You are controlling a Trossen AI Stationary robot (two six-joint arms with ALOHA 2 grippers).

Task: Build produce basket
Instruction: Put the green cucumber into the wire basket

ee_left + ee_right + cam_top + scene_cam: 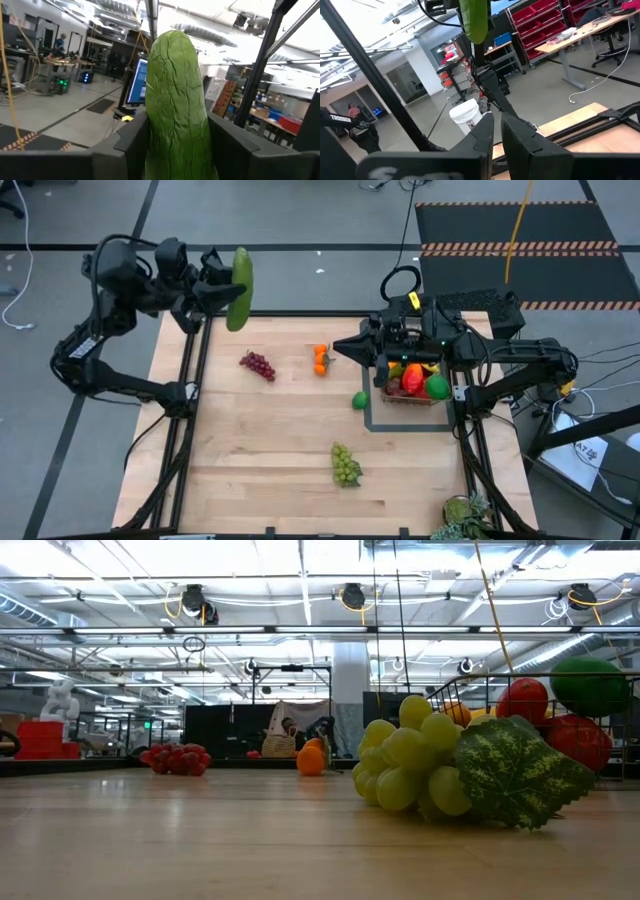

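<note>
The basket [412,394] of dark wire sits near the right edge of the desk [270,470], toward the far side, on a flat dark frame [372,418], and it is filled with red, green and yellow fruit; in the low view its mesh rim shows at the right with a red apple [523,700] and a round green fruit [590,686] heaped above it. A lime [359,400] lies on the wood just beside the frame's left side. An orange [320,359] rests a little farther toward the far edge, and a bunch of purple grapes [258,365] lies well to its left. A bunch of green grapes [346,465] with a leaf lies toward the near edge, roughly mid-desk, apart from the rest. The cucumber [239,288] is off the desk, held in the air over the far left corner by the left claw [222,292], whose two dark fingers [132,145] press against its sides, the fruit standing up between them. The right claw [345,350] hangs over the far side of the basket with its fingers [485,131] drawn nearly together and nothing between them. Some leafy greens [466,515] rest at the near right corner.
</note>
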